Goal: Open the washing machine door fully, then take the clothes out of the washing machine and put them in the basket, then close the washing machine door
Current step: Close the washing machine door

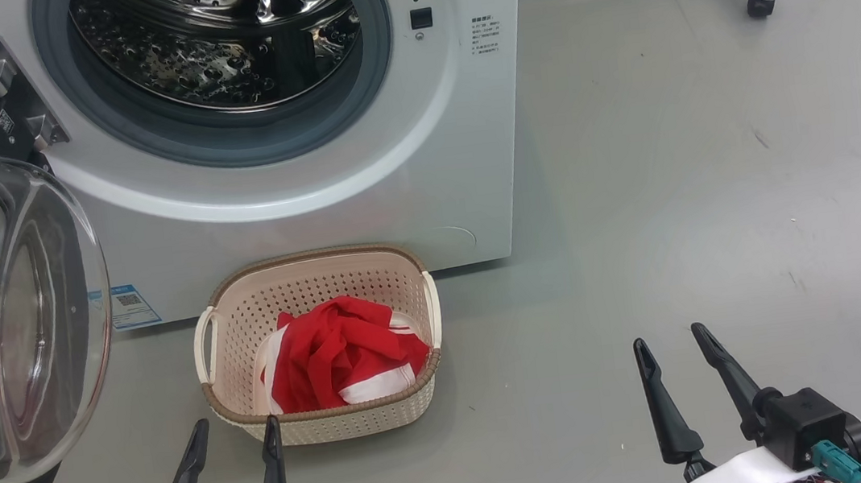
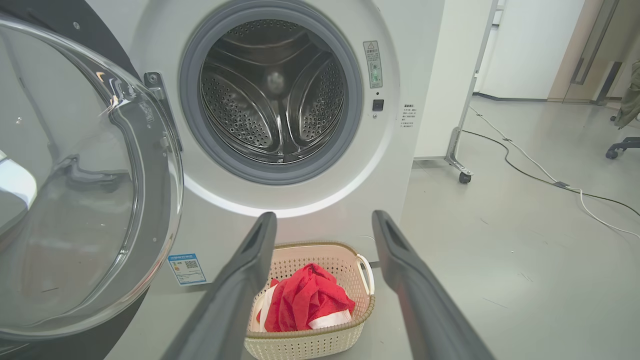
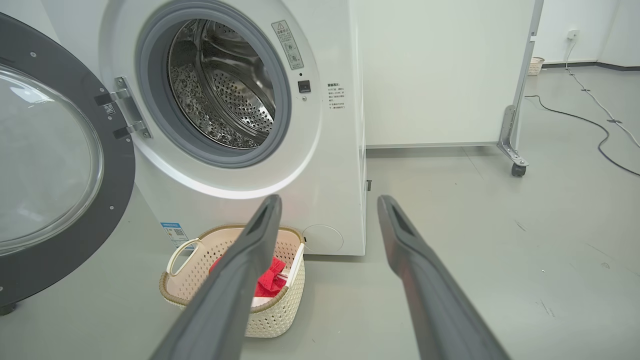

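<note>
In the head view the washer (image 1: pixel 298 216) takes up the upper left of the frame, its round mouth uncovered. The steel drum (image 1: pixel 213 39) inside the grey gasket (image 1: pixel 378 69) shows bare perforated metal. The door (image 1: pixel 10 322) stands swung out at the left edge of the frame, hinged on the washer's left side, its clear bowl bulging toward the centre of the frame. The basket (image 1: pixel 303 258) sits on the grey floor (image 1: pixel 673 165) in the lower middle of the frame, just in front of the washer's base. The clothes (image 1: pixel 337 349) lie bunched inside it, red with white bands, toward its nearer right corner and below the rim. A blue sticker (image 1: pixel 126 307) shows on the washer's lower front, between door and basket. The left gripper (image 1: pixel 235 427) rises from the bottom edge at the lower left, its two fingers spread and holding nothing. The right-hand fingertip is over the basket's near rim; whether it touches cannot be told. The right gripper (image 1: pixel 670 339) is at the lower right, well apart from the basket, fingers likewise spread and empty over bare floor. In the left wrist view the basket shows at the bottom between that gripper's fingers (image 2: pixel 240 280), with the open drum above it. A caster (image 1: pixel 758 3) of a wheeled frame stands at the upper right, and a cable (image 2: pixel 525 170) runs across the floor at the right of the left wrist view.
</note>
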You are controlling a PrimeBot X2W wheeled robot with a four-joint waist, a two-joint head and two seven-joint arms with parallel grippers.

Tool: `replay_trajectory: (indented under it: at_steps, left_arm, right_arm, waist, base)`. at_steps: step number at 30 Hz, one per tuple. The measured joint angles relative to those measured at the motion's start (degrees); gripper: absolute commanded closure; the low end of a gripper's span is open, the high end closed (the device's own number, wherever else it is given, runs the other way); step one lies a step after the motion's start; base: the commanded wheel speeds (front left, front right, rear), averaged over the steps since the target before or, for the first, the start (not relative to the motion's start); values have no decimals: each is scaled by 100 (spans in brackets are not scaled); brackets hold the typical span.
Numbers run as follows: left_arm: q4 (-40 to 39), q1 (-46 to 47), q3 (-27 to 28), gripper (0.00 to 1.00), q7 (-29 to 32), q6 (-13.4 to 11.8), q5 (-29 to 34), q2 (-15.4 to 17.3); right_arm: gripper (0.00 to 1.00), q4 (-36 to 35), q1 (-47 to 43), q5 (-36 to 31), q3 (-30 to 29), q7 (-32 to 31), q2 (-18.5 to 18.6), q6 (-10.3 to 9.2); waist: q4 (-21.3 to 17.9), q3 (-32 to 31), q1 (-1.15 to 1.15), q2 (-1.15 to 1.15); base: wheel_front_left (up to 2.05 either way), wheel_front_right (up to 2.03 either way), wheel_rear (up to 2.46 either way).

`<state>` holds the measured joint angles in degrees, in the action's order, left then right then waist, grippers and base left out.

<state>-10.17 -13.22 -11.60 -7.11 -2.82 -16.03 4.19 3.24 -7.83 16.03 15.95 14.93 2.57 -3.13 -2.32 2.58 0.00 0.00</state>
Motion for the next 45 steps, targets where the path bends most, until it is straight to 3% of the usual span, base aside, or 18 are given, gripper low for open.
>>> replay_trajectory:
  at_steps: [21, 45]
  left_arm:
    - [-24, 28, -37, 0, -1, -44, 52, 0]
    - [-38, 37, 157, 0, -160, -227, 43, -27]
  right_arm:
    - [0, -76, 1, 0, -152, 0, 0, -14]
    - [0, -32, 132, -107, -49, 0, 132, 70]
  waist:
    - [276, 29, 0, 0]
    - [1742, 125, 0, 0]
  base:
    - [0, 0, 0]
    - [0, 0, 0]
